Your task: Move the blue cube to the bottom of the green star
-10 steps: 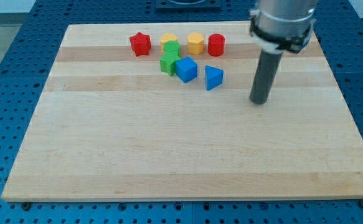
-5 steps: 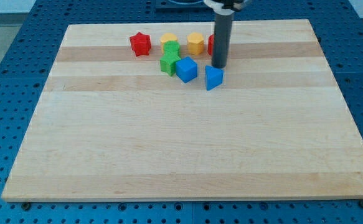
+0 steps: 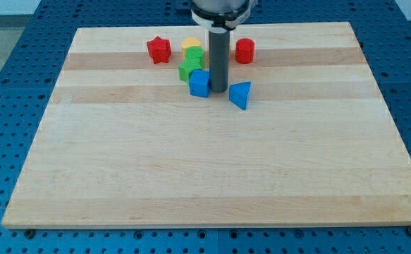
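The blue cube [image 3: 199, 83] sits near the view's top centre, just below and right of the green star [image 3: 189, 70], touching it. My tip [image 3: 218, 90] stands against the cube's right side, between the cube and a blue triangular block [image 3: 240, 94]. The rod hides a yellow block behind it.
A red star [image 3: 158, 49] lies at the view's top left of the cluster. A yellow block [image 3: 190, 44] and a second green block [image 3: 194, 56] sit above the green star. A red cylinder [image 3: 244, 51] lies right of the rod. All rest on the wooden board [image 3: 205, 169].
My tip moved left from the board's right side to the cube's right face. The blue cube slid left and slightly down against the green star. The blue triangular block shifted a little.
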`<state>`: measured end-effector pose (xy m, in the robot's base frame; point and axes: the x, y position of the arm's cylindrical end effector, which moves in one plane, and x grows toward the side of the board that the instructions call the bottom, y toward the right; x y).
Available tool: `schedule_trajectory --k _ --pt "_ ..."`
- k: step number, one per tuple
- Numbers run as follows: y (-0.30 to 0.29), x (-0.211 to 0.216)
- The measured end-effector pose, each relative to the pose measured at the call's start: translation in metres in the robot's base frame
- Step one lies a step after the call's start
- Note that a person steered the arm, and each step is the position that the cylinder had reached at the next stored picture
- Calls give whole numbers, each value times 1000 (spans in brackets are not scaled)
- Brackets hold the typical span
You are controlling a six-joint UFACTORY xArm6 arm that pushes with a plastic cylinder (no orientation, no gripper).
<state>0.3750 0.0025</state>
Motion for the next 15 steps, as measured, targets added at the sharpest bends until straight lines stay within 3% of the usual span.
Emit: schedule_trajectory --k 4,6,7,9,13,15 --pt "-4 32" --pt "-132 32" --pt "-163 31" --pt "-100 -3" --pt "-106 -49" --pt "-78 -22"
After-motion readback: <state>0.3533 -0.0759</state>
